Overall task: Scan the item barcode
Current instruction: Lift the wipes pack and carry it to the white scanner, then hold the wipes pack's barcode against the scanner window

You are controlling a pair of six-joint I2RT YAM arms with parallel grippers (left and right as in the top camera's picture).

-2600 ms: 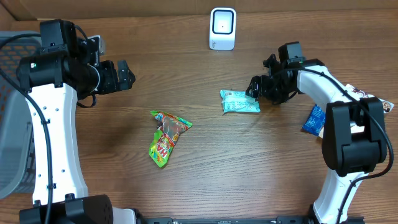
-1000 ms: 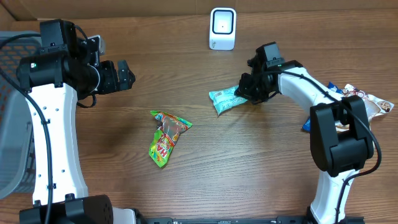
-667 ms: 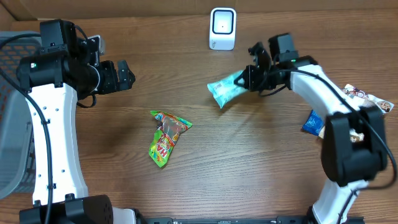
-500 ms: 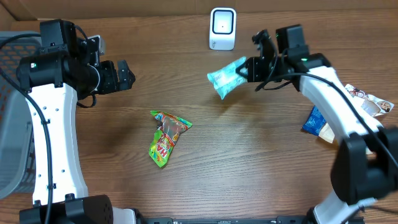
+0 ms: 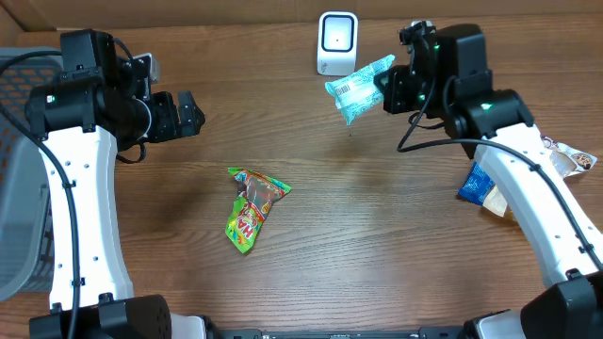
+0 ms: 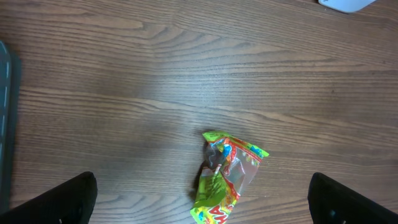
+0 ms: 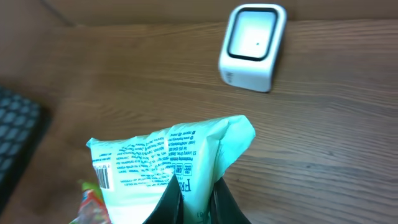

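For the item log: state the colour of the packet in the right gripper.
Mint green packet with dark print; clearest in the right wrist view.

We see the mint-green crinkled plastic snack packet (image 5: 358,85) held above the table, tilted, pinched at one end by the right gripper (image 5: 384,90). Its printed side with the barcode (image 7: 102,176) faces up, near the upright white rounded box scanner (image 5: 337,42).

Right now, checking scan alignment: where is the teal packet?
Overhead view: the teal packet is in the upper part, slightly right of centre, pinched by the right gripper, just right of the scanner.
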